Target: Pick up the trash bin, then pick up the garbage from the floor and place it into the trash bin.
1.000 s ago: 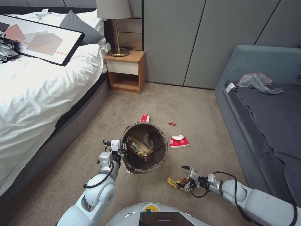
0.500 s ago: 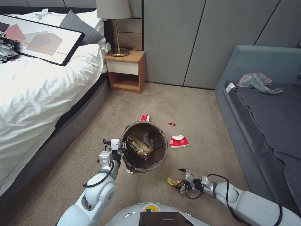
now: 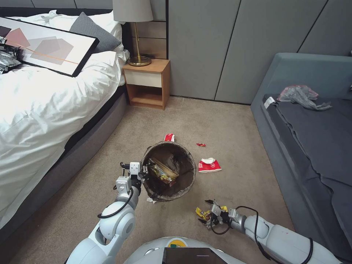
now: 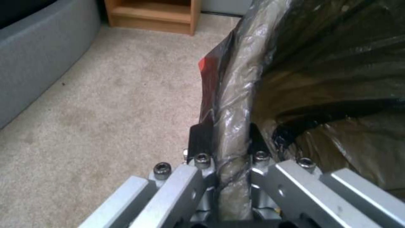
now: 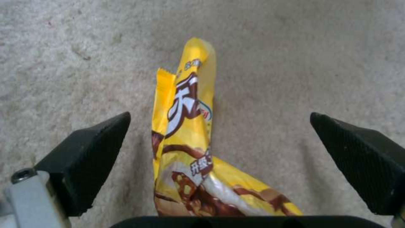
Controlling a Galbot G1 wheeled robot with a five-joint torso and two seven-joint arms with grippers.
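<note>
Left gripper (image 4: pixel 227 139) clamped on bin (image 3: pixel 169 171) rim, bin apparently held off floor, some trash inside. Right gripper (image 5: pixel 219 139) spread wide, yellow wrapper (image 5: pixel 185 133) between fingers, not yet pinched. Red-white pieces (image 3: pixel 209 165) beyond bin remain on carpet (image 3: pixel 227 128).

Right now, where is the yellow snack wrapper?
In the head view, the crumpled yellow plastic snack wrapper lies on the carpet, right of the trash bin, between the open right claw's fingers.

You see a glossy, crinkled plastic liner (image 4: pixel 236 95) in the bin, a shiny yellow foil wrapper (image 5: pixel 190 133), matt textured rubber pads (image 5: pixel 358 152), and rough beige carpet (image 3: pixel 227 124).
</note>
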